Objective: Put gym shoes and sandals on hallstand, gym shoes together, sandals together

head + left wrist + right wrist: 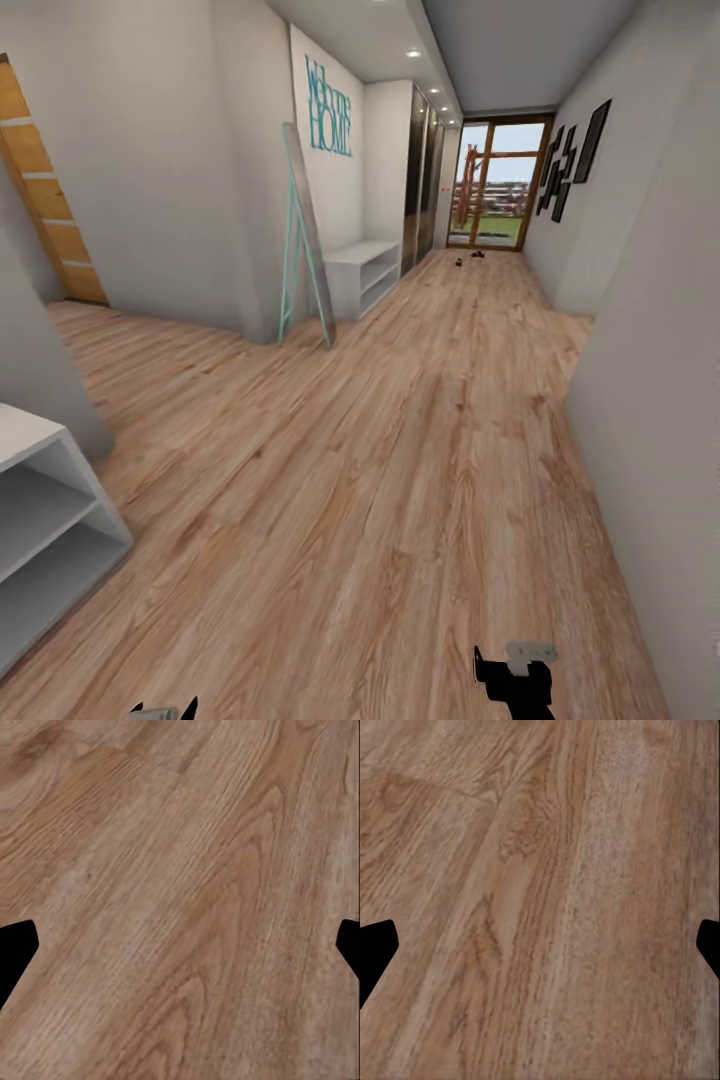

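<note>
Far down the corridor floor (400, 470), near the glass door (495, 185), I see small dark things (470, 259) that may be the shoes, but they are too small to tell. Closer on the left stands the white shelf unit (362, 272) under teal wall letters (328, 107) reading "Welcome HOME", beside a leaning mirror (305, 235), and another white shelf unit (45, 530) is cut off at the left edge. My left gripper (180, 945) and right gripper (540, 945) are spread wide over bare planks, holding nothing.
</note>
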